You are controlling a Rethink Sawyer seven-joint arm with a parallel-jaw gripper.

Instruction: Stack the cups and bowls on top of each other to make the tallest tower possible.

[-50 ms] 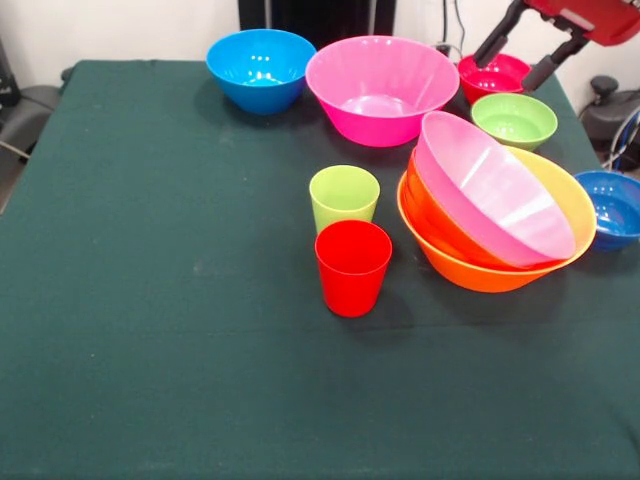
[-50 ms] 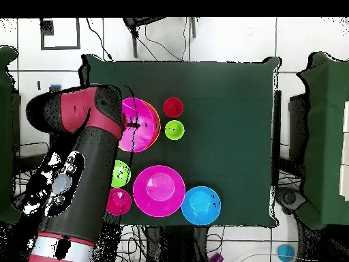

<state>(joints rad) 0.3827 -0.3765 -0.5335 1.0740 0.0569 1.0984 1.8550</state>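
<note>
front view: gripper [image 1: 520, 52] is up above the tower, fingers spread, nothing between them. tower [image 1: 495, 215] so far: big orange bowl [image 1: 470, 265] as base, red-orange bowl nested in it, pink bowl [image 1: 490, 190] resting on top, tilted away from the cups, not seated flat. green cup [image 1: 344, 197] and red cup [image 1: 353, 266] stand upright just beside the tower, touching or nearly so. green bowl [image 1: 514, 120] sits behind the tower, dark blue bowl [image 1: 612, 207] at its far side from the cups. second pink bowl [image 1: 381, 88] and light blue bowl [image 1: 261, 68] further back. overhead view: arm [image 2: 82, 170] covers one side of the tower; cups just beside its free side, remaining bowls clustered toward the robot base. likely smaller bowls go next, widest-first for stability.
</note>
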